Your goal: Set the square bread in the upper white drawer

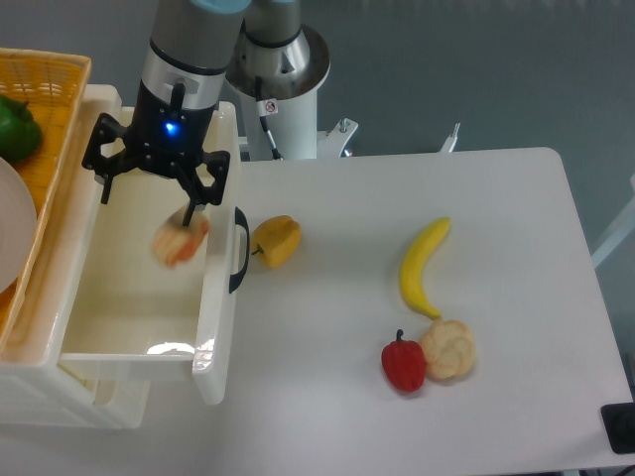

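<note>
The square bread (pixel 179 242) is a pale-tan slice with a browner edge. It shows blurred inside the upper white drawer (pixel 212 332), near its right wall and just below my gripper (pixel 182 212). The drawer is pulled open, with its curved black handle (pixel 238 249) facing the table. My gripper hangs over the drawer's back right part, pointing down. Its image is sharp while the bread is smeared, so the bread looks loose from the fingers. One dark finger (pixel 191 208) shows right above the bread.
A yellow pepper (pixel 276 241) lies just right of the handle. A banana (pixel 423 266), a red pepper (pixel 404 364) and a round bun (pixel 448 349) lie on the table's right half. An orange basket (pixel 50 74) with a green pepper (pixel 15 127) stands at the left.
</note>
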